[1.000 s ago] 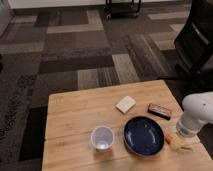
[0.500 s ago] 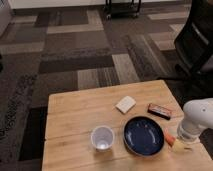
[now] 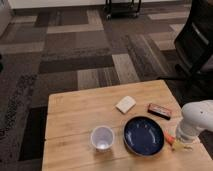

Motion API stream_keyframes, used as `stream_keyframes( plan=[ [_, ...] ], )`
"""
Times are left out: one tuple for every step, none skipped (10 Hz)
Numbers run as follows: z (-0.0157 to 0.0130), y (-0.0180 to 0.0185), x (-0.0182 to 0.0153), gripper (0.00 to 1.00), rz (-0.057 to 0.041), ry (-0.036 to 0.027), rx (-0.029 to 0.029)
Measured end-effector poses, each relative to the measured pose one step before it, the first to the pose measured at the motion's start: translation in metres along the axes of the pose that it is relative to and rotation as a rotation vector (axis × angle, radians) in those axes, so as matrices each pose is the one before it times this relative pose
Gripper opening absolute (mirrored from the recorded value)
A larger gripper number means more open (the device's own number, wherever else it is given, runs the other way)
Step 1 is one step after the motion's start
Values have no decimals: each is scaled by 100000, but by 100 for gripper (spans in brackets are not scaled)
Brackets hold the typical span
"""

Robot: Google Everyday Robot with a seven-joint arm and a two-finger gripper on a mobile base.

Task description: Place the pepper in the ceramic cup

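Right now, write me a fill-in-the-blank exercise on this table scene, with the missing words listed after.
1. The ceramic cup stands beside the wide ____ dish.
2. The end effector is down at the ____, on the side of the dish away from the cup.
3. Inside, the ceramic cup is ____.
4. The dark bar behind the dish has a ____ top.

Missing words: blue; pepper; empty; red.

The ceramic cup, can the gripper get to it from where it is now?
Probably yes. The gripper, closing on the pepper near the right edge of the table, has only the low blue dish between it and the ceramic cup, and could likely pass above that.
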Motion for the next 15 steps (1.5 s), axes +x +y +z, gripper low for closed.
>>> stream_keyframes(
  plan=[
    [-912, -503, 222, 0, 984, 1699, 1624],
    [-1768, -943, 710, 0, 2079, 3308, 2401],
    [-1672, -871, 898, 0, 1630, 4310, 2000],
    [-2159, -945, 641, 0, 947, 6033, 2180],
    [-975, -317, 143, 0, -102, 2080, 852],
    [-1272, -66, -380, 0, -1417, 1297, 607],
    [-1499, 1030, -2771, 0, -10282, -2423, 331],
    [-953, 638, -2382, 0, -9175, -2798, 1193],
    [-1667, 462, -3218, 0, -13539, -4028, 2576],
    [-614, 216, -1098, 0, -4313, -1773, 225],
    [-1123, 289, -1971, 0, -8034, -3965, 626],
    [-1716, 486, -2680, 0, -8129, -8829, -576],
    [-1061, 260, -1554, 0, -4205, -6123, -368],
    [-133, 10, -381, 0, -971, -845, -119],
    [-9, 15, 35, 0, 80, 8, 3]
  ],
)
